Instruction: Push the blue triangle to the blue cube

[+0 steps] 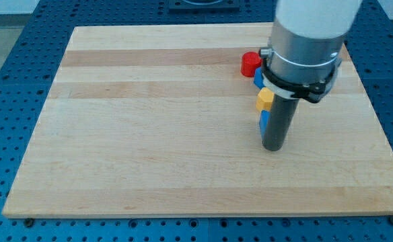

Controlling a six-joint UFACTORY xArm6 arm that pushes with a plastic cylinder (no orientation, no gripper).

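Note:
My tip (272, 148) rests on the wooden board (149, 121) in the view's right half. A blue block (264, 122) sits right against the rod's left side, mostly hidden, so I cannot tell its shape. Just above it is a yellow block (264, 99), partly hidden by the arm. Another blue block (258, 76) peeks out above the yellow one, its shape also hidden. A red round block (250, 64) sits at the top of this cluster.
The arm's white and grey body (304, 40) covers the board's upper right part and hides whatever lies behind it. A blue perforated table (8, 101) surrounds the board.

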